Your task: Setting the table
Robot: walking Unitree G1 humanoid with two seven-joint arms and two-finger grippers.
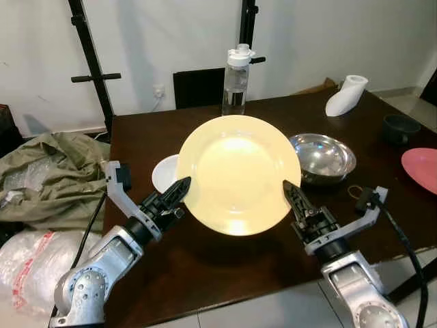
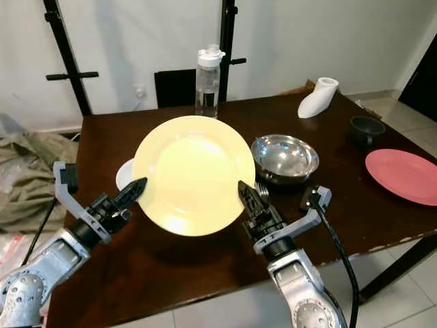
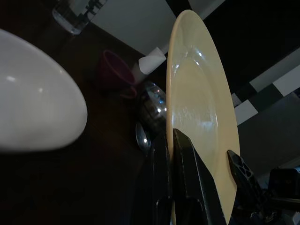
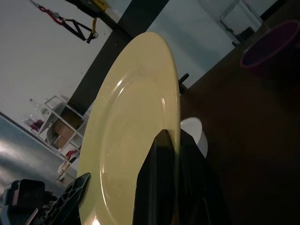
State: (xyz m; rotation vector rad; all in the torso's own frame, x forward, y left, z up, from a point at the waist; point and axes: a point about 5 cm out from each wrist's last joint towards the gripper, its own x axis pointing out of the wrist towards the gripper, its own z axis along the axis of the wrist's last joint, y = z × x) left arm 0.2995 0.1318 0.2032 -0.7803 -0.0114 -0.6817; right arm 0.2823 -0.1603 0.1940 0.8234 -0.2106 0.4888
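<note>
I pinch the yellow plate [image 1: 238, 174] with left gripper [image 1: 183, 186] and right gripper [image 1: 289, 189] on opposite rims, keeping it tilted up above the table [image 1: 205, 266].

The yellow plate [image 1: 238, 174] hides most of a white dish [image 1: 164, 173] at centre-left; the pink plate [image 1: 421, 169] is cut off at the right edge, and what may be cutlery [image 2: 261, 186] peeks out mid-frame.

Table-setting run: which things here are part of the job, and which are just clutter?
Part of the job:
- yellow plate, held up between left gripper and right gripper
- steel bowl
- white bowl
- pink plate
- dark cup
- table

Just lying about:
- water bottle
- white object at the far edge
- green cloth on the floor
- plastic wrap
</note>
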